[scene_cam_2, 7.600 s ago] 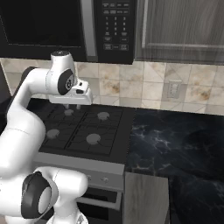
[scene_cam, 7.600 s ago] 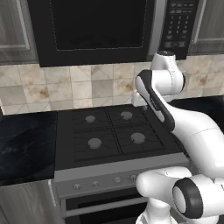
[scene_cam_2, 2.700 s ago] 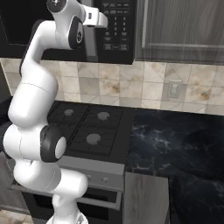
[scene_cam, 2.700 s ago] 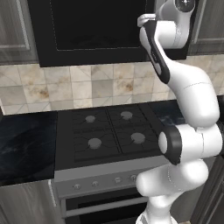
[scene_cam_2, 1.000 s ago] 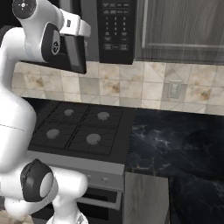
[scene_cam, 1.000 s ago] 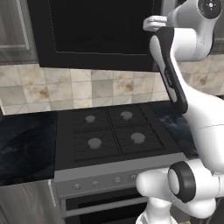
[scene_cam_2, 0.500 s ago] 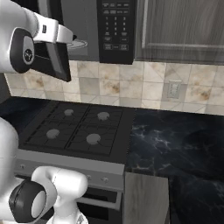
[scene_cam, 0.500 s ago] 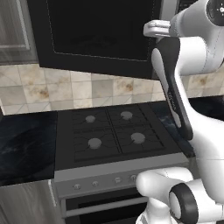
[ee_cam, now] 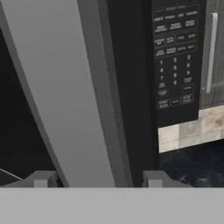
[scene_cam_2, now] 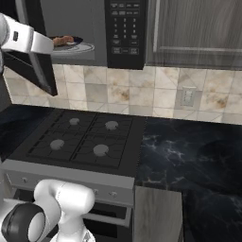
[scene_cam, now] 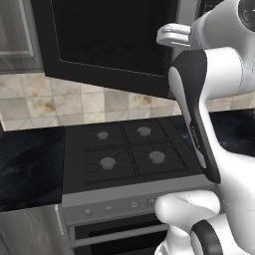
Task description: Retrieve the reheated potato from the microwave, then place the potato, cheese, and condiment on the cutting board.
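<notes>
The tool (ee_cam: pixel 97 180) stands with its jaws apart, one fingertip (ee_cam: pixel 42 179) on each side of the handle of the microwave (scene_cam_2: pixel 124 28) door (ee_cam: pixel 65 96); whether the tips press the door cannot be told. The door hangs swung partly outward. Just beyond the tool, inside the cavity, the potato (scene_cam_2: pixel 63 40) lies on a dark-rimmed plate (scene_cam_2: pixel 81 47). The keypad (ee_cam: pixel 175 52) sits to the side of the tool, and the stove (scene_cam_2: pixel 78 139) lies well below it
</notes>
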You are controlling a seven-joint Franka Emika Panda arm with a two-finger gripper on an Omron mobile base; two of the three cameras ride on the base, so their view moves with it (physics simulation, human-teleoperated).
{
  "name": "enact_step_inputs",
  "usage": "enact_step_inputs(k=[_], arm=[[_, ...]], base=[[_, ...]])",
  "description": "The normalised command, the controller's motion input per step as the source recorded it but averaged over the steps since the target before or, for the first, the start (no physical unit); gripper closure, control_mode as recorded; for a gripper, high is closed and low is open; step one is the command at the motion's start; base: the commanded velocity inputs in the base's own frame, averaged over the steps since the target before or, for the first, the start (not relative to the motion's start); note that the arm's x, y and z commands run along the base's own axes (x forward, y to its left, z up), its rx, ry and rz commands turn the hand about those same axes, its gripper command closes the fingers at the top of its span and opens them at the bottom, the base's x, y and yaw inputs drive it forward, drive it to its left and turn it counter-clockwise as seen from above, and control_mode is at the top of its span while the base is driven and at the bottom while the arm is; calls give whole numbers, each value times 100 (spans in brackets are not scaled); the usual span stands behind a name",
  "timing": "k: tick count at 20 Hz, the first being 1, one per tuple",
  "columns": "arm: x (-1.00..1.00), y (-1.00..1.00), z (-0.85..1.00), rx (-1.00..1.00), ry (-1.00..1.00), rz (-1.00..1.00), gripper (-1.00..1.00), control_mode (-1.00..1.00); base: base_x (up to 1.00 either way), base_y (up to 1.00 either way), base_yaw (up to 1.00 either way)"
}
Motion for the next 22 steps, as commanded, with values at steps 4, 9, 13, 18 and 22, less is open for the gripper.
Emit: enact_step_inputs(k=[4,9,13,18,22], arm=[[-61,28,0,8,4,0,100,-100],[-63,32,-1,6,0,0,100,-100],[-45,34,-13,2,0,1,-100,-100],[-24,-15,-36,0,2,2,-100,-100],[-57,-13,-13,8,11,9,-100,-100]], base=[[0,0,0],[0,0,0],[0,0,0],[0,0,0],[0,0,0]])
